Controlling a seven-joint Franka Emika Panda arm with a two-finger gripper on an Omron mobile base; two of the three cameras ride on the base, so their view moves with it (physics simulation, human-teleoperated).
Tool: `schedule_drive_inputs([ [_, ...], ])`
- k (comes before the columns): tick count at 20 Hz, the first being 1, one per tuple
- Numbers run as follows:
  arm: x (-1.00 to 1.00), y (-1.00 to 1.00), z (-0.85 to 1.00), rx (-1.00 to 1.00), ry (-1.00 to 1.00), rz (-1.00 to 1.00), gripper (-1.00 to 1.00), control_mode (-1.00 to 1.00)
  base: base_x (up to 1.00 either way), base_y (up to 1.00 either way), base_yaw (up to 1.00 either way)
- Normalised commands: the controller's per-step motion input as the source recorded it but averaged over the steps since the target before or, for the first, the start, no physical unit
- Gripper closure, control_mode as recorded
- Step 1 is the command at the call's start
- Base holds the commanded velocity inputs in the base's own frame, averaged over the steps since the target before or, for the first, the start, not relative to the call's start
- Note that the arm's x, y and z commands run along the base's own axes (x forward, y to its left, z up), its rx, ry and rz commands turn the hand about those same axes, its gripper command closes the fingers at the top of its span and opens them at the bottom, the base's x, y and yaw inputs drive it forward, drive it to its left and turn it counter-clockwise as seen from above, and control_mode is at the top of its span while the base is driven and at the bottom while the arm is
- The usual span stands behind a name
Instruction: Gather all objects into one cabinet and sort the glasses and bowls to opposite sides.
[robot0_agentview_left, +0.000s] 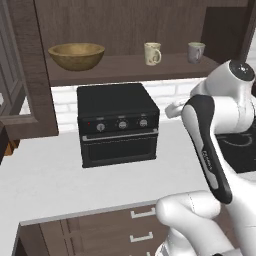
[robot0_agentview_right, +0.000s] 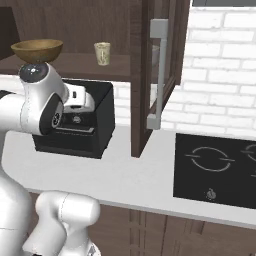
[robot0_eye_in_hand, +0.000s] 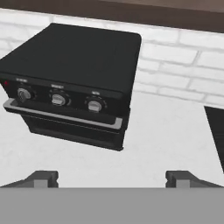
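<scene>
We take the black toaster oven (robot0_agentview_left: 118, 124) as our landmark; it sits on the white counter (robot0_agentview_left: 45, 182) against a white brick wall (robot0_agentview_right: 220, 65). From the left base view the robot's own white arm blocks much of what lies to the right of the oven, and from the right base view the arm covers most of the oven's front, so only its right side and part of its top are clear there. In the hand view the gripper (robot0_eye_in_hand: 112, 178) shows just its two dark fingertips (robot0_eye_in_hand: 41, 178), spread wide apart with nothing between them, above bare counter in front of and to the right of the oven.

Directly above the oven runs the long shelf of the dark wood cabinet (robot0_agentview_left: 130, 67). The wooden bowl (robot0_agentview_left: 76, 55) rests on it above the oven's left side. The cream mug (robot0_agentview_left: 152, 53) stands above the oven's right edge, well apart from the bowl. The grey mug (robot0_agentview_left: 195, 52) is further right still, close to the shelf's end, with the arm's joint just below it.

An open cabinet door (robot0_agentview_right: 150, 75) with a pale long handle (robot0_agentview_right: 159, 75) hangs right of the oven and hides the grey mug from the right base view. Further right, a black cooktop (robot0_agentview_right: 215, 170) is set in the counter, cut off at the frame edge.
</scene>
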Motion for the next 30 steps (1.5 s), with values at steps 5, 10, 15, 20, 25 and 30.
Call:
schedule_drive_inputs([
  [5,-0.30,0.04,0.00,0.00,-0.03,0.01,-1.00,-1.00,0.00,0.00,0.00],
  [10,0.00,-0.01,0.00,0.00,0.00,-0.01,-1.00,-1.00,0.00,0.00,0.00],
  [15,-0.07,-0.03,0.00,0.03,-0.02,-0.16,-1.00,-1.00,0.00,0.00,0.00],
  [20,-0.18,0.00,0.03,0.03,-0.03,-0.06,-1.00,1.00,-0.18,0.00,-0.02],
  [25,0.00,0.00,0.00,0.00,0.00,0.00,-1.00,1.00,-0.68,-0.01,0.00],
  [30,0.00,0.00,0.00,0.00,0.00,0.00,-1.00,1.00,-0.94,0.00,0.11],
])
